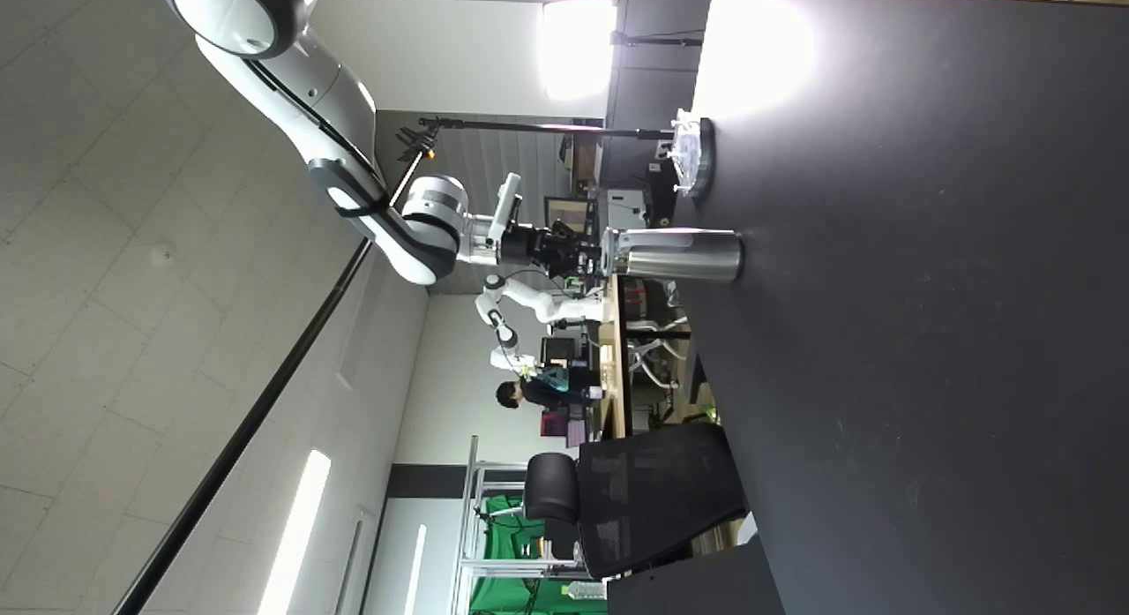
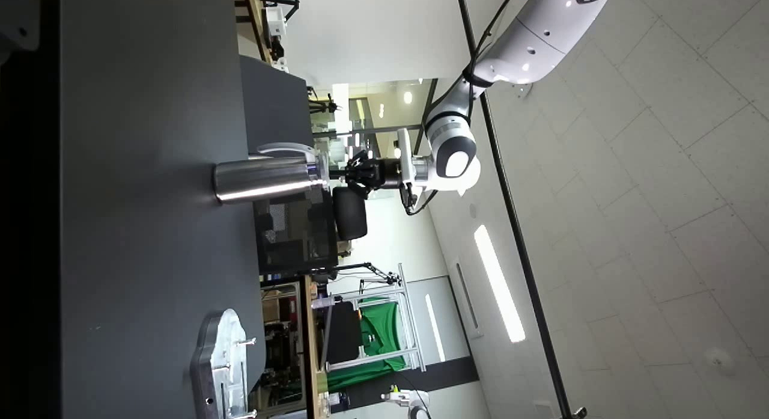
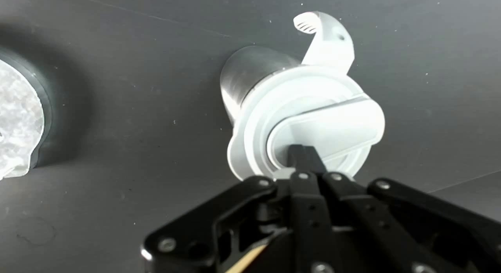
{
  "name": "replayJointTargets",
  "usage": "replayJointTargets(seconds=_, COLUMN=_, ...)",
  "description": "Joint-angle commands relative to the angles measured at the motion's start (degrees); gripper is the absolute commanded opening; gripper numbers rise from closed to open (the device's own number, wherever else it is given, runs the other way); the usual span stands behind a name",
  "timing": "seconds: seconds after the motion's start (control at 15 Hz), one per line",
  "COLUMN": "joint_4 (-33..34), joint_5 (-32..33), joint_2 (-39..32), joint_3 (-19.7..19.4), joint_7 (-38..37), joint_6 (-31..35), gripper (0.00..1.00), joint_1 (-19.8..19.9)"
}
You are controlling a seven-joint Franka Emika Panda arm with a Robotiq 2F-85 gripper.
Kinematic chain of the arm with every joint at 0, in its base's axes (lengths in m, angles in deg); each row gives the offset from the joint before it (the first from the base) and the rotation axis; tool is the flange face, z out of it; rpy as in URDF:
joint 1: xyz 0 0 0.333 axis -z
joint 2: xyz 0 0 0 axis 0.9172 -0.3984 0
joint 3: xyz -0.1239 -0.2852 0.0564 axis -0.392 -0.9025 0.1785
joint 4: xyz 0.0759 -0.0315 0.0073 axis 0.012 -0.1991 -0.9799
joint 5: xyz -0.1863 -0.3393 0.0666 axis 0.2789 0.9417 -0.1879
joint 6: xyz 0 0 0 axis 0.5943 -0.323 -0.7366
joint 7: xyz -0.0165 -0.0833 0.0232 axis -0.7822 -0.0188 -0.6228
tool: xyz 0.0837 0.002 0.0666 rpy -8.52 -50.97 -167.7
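Note:
A steel jug with a pale plastic lid stands upright on the dark table; both exterior views lie on their side. Its handle shows in an exterior view, and from above in the wrist view the handle sticks out past the rim. My black gripper points straight down at the lid, fingers together with nothing visible between them. The fingertips are at the lid's top, touching it or just above; I cannot tell which. They hide part of the lid's near side.
A dark-based stand with a clear top and small pegs sits on the table some way from the jug; the wrist view shows its edge at the left. Beyond the table is a black office chair.

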Motion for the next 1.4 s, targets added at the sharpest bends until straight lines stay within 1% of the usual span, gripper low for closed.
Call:
replayJointTargets(seconds=0.0, joint_4=-1.1, joint_5=-4.5, joint_2=-0.8, joint_3=0.9, joint_7=-0.5, joint_6=-0.5, gripper=0.0, joint_1=2.7)
replayJointTargets(seconds=0.4, joint_4=0.6, joint_5=-9.6, joint_2=-3.4, joint_3=0.5, joint_7=-0.6, joint_6=-1.4, gripper=0.0, joint_1=5.3)
replayJointTargets(seconds=0.47, joint_4=1.2, joint_5=-9.4, joint_2=-4.0, joint_3=1.2, joint_7=-1.0, joint_6=-1.8, gripper=0.0, joint_1=6.1)
replayJointTargets(seconds=0.6, joint_4=1.7, joint_5=-9.8, joint_2=-4.4, joint_3=1.4, joint_7=-1.1, joint_6=-2.5, gripper=0.0, joint_1=6.3)
replayJointTargets(seconds=0.87, joint_4=2.2, joint_5=-10.4, joint_2=-2.6, joint_3=1.1, joint_7=-0.9, joint_6=-2.9, gripper=0.0, joint_1=5.4)
replayJointTargets(seconds=1.13, joint_4=0.8, joint_5=-9.4, joint_2=2.2, joint_3=0.8, joint_7=-1.0, joint_6=-1.9, gripper=0.0, joint_1=3.6)
replayJointTargets(seconds=1.2, joint_4=0.7, joint_5=-8.6, joint_2=3.1, joint_3=0.5, joint_7=-1.2, joint_6=-2.2, gripper=0.0, joint_1=2.9)
replayJointTargets(seconds=1.33, joint_4=1.0, joint_5=-6.4, joint_2=5.4, joint_3=-0.1, joint_7=-1.7, joint_6=-5.1, gripper=0.0, joint_1=1.3)
